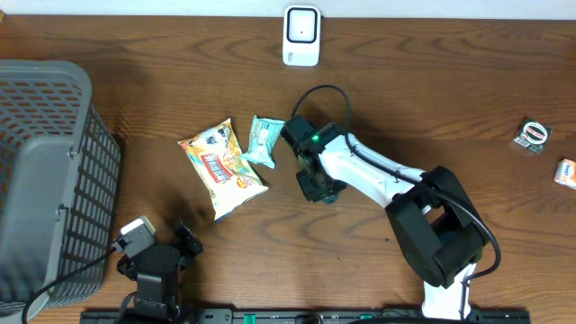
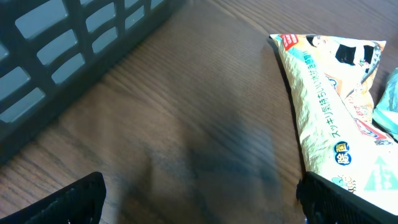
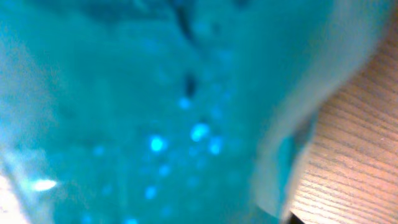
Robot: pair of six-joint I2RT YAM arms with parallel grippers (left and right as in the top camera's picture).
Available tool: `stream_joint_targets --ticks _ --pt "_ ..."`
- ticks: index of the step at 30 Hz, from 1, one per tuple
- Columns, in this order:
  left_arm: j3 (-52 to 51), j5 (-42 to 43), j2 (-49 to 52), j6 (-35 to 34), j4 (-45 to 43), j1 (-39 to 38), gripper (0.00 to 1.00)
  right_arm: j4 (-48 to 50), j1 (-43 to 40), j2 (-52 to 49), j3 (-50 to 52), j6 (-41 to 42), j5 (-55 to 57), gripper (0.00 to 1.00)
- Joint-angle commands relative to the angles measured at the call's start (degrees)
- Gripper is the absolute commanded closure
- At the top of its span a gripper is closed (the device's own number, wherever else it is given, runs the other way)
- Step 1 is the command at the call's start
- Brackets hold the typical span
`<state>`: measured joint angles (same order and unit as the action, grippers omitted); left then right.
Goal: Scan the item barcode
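Right hand at teal object; grip hidden, wrist view blurred teal.

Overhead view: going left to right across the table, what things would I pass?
Gray basket, yellow snack bag, teal packet, white device, small dark packet, small orange packet at the right edge.

Shop checkout setup: barcode scanner, basket, snack packets.
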<state>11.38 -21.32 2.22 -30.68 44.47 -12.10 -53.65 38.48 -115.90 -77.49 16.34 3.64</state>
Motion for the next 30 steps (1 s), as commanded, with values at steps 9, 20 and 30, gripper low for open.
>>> stream_joint_targets --ticks 9,20,30 --pt "-0.24 -1.22 0.04 -0.26 1.99 0.04 0.02 -7.98 -5.70 -1.75 -2.82 -13.92 -23.98 0.99" --pt "-0.24 -1.22 0.04 -0.26 1.99 0.04 0.02 -21.24 -12.33 -1.75 -10.03 -41.62 -41.81 0.99" --pt "-0.24 -1.22 0.04 -0.28 1.99 0.04 0.02 -22.43 -12.90 -1.75 -11.39 -51.91 -47.78 0.99"
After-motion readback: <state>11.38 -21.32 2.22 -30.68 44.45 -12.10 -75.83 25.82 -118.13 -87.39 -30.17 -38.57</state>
